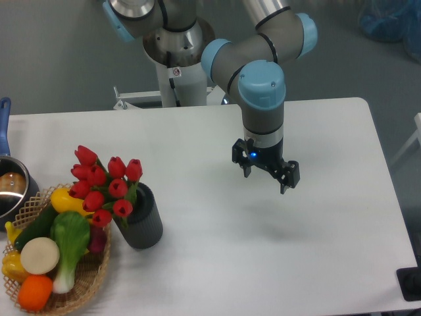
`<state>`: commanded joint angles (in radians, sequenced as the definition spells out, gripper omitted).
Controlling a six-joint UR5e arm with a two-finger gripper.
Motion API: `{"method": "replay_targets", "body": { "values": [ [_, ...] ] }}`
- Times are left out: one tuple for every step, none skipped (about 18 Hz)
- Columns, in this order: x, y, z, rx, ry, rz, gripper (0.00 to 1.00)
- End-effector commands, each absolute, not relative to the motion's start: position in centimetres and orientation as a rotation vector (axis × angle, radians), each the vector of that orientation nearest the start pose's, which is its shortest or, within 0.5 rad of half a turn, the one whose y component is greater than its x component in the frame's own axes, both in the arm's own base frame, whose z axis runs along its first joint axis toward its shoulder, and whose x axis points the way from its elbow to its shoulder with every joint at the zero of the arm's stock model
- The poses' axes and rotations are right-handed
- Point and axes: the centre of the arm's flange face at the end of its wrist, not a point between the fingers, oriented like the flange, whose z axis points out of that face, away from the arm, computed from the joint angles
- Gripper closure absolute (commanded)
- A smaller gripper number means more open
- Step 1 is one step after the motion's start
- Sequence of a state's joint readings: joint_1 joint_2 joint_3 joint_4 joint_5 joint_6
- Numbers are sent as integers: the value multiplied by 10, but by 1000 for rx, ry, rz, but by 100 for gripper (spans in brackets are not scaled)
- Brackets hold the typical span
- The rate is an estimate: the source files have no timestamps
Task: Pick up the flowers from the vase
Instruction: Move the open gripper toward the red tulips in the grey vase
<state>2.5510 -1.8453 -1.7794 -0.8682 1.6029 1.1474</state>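
The flowers (103,182), a bunch of red tulip buds with green stems, stand in the vase (142,220), a short dark grey ribbed cylinder at the left of the table. The buds lean left over the basket. My gripper (266,176) hangs above the middle of the table, well to the right of the vase and higher than it. Its two fingers are spread apart and hold nothing.
A woven wicker basket (85,284) with toy vegetables touches the vase's left side. A metal pot (12,187) with a blue handle sits at the far left edge. The white table (316,250) stretches to the right and front.
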Motion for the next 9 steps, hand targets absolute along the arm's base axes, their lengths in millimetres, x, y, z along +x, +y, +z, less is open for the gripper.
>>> {"method": "replay_targets", "body": {
  "values": [
    [-410,432,315,-3036,249,319,0],
    [-411,432,315,-3031,247,314,0],
    [-410,432,315,-3028,250,314,0],
    [-410,432,315,-3019,249,305,0],
    [-410,433,315,-3004,244,289,0],
    [-408,433,313,-2989,237,268,0],
    [-406,432,308,-2983,234,250,0],
    [-407,432,308,-2977,230,244,0],
    [-407,431,307,-2971,226,235,0]
  ]
}}
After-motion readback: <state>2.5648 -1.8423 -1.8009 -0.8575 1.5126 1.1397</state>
